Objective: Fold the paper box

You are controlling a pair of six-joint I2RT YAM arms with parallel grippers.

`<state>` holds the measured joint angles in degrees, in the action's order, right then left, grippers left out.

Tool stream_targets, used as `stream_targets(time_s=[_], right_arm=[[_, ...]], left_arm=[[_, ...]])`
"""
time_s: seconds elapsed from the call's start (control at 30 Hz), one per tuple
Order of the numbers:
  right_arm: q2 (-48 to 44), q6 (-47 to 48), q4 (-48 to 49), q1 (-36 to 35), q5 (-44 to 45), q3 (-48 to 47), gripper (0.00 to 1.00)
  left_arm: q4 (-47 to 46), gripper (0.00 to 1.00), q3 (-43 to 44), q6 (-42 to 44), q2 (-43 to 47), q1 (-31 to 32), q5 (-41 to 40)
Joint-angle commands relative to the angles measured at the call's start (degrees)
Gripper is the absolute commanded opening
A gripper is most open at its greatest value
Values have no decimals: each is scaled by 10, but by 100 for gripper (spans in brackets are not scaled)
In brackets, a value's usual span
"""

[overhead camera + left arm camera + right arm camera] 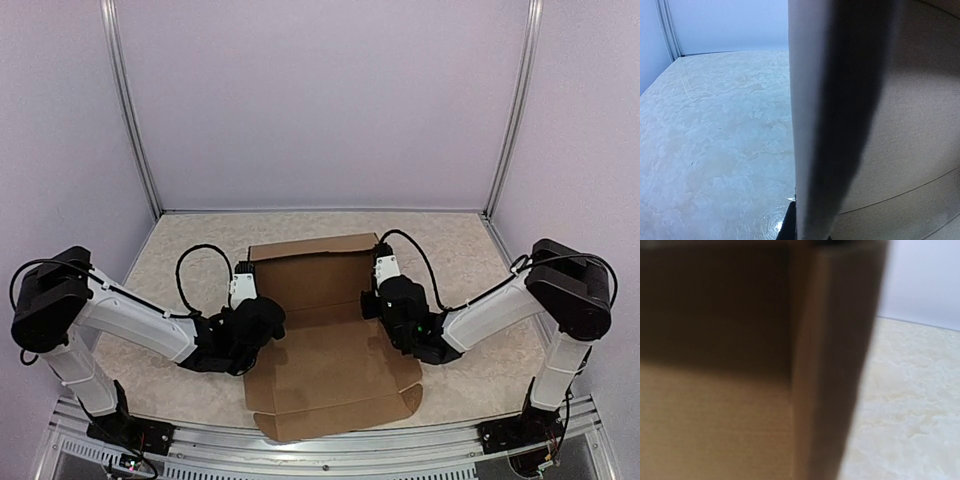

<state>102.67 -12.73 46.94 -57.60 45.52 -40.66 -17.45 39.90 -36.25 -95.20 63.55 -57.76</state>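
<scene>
Top external: one paper box [330, 365], left jaws and right jaws each pinching one wall.

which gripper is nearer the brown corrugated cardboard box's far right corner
Right. Right gripper is beside that corner of the box; left gripper is across it, at the left wall.

Matt brown cardboard paper box [330, 370], slightly glossy marbled table [470, 260]

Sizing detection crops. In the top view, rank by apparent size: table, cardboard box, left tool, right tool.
1. table
2. cardboard box
3. left tool and right tool: these look about alike, so I am not ranking them against each other.
</scene>
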Motion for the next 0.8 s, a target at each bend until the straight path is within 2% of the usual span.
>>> stream_targets(time_s=[0.0, 0.47, 0.57, 0.67, 0.77], right_arm=[[25, -17, -29, -10, 38, -30, 0], [19, -50, -70, -11, -13, -39, 0], [25, -56, -72, -15, -17, -40, 0], [32, -57, -76, -18, -18, -46, 0], [42, -59, -75, -19, -16, -50, 0]], left_arm=[[-2, 0, 8, 8, 17, 20, 34], [-9, 1, 13, 6, 2, 5, 48], [-6, 8, 21, 7, -6, 2, 51], [-17, 22, 20, 11, -9, 2, 55], [-21, 33, 22, 13, -13, 2, 55]])
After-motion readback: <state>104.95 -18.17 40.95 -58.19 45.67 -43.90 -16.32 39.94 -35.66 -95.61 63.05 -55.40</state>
